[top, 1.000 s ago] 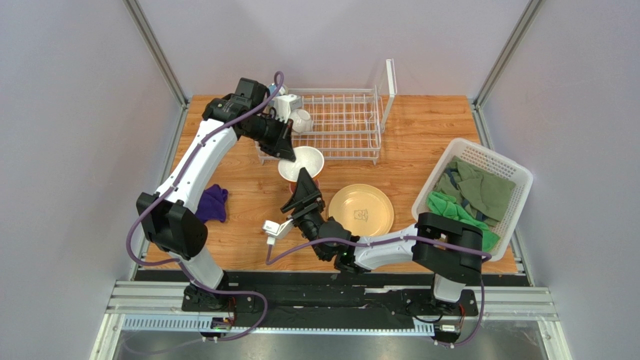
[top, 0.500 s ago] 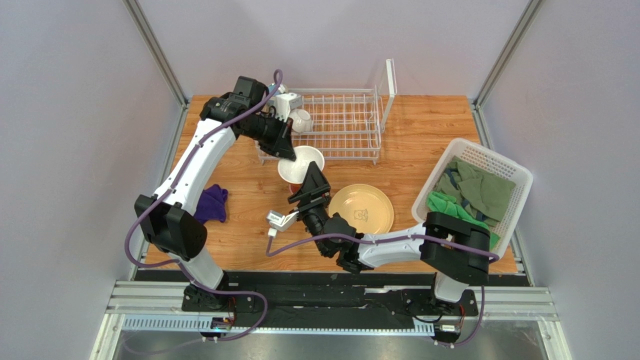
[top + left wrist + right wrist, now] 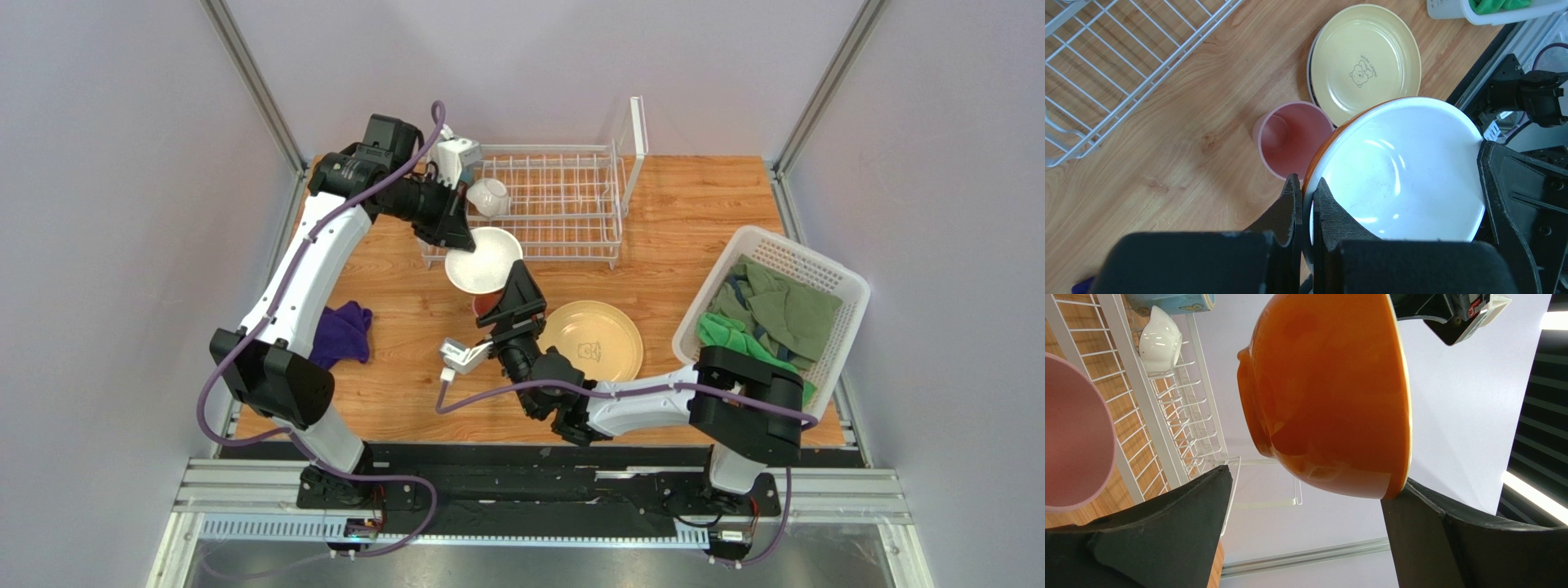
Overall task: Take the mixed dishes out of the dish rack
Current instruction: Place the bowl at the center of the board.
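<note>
I've got my left tool (image 3: 1303, 191) clenched on the rim of the white-lined orange bowl (image 3: 1395, 171), aloft over the tabletop beside the white wire dish rack (image 3: 552, 202). My right tool (image 3: 1309, 484) waits at its near side, released, straddling it.

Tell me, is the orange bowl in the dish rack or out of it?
Out. The left jaws, shut on its rim, hold the orange bowl in the air over the table, beside the dish rack.

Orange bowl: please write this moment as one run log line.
left gripper: shut on orange bowl rim | right gripper: open, straddling bowl | bowl: in air, higher than pink tumbler
</note>
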{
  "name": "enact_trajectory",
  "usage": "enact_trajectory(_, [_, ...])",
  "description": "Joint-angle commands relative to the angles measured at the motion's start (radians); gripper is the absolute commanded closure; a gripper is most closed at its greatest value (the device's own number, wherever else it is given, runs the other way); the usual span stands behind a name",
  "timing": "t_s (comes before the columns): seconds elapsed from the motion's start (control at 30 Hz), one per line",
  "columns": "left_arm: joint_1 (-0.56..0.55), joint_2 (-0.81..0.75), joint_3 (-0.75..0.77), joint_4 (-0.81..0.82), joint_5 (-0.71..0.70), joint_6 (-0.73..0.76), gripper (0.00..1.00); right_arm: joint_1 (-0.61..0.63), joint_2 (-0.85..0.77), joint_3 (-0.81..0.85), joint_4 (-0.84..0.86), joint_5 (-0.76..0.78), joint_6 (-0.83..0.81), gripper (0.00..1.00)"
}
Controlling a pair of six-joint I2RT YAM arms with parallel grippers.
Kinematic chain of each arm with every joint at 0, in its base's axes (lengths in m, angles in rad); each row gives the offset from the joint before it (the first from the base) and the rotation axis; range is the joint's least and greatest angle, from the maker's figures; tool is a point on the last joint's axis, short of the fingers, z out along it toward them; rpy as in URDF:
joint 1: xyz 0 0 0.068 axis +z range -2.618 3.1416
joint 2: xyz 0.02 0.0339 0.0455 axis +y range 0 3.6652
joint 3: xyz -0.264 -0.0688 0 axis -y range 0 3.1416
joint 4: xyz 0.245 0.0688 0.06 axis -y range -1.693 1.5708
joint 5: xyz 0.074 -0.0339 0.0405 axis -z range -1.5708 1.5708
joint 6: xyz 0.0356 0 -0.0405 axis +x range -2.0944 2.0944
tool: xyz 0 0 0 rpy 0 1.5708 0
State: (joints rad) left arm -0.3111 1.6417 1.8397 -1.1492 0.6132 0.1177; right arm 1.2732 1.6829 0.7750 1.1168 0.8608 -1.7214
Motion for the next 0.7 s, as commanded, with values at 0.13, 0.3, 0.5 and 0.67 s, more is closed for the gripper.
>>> enact_trajectory(0.13, [0.030,-0.056,0.076,0.011,0.056,-0.004,1.00,-0.002,-0.064,-0.016,0.043,0.029,0.062,0.06])
enact_trajectory(0.3, [0.047,-0.059,0.101,0.005,0.053,-0.006,1.00,-0.002,-0.091,-0.019,0.012,0.040,0.085,0.04])
enact_trajectory(0.5, [0.086,-0.054,0.131,-0.009,0.039,-0.006,1.00,-0.008,-0.156,-0.013,-0.121,0.052,0.178,0.04])
enact_trajectory(0.67, [0.130,-0.062,0.110,-0.012,0.028,0.016,1.00,-0.035,-0.222,-0.002,-0.244,0.053,0.287,0.04])
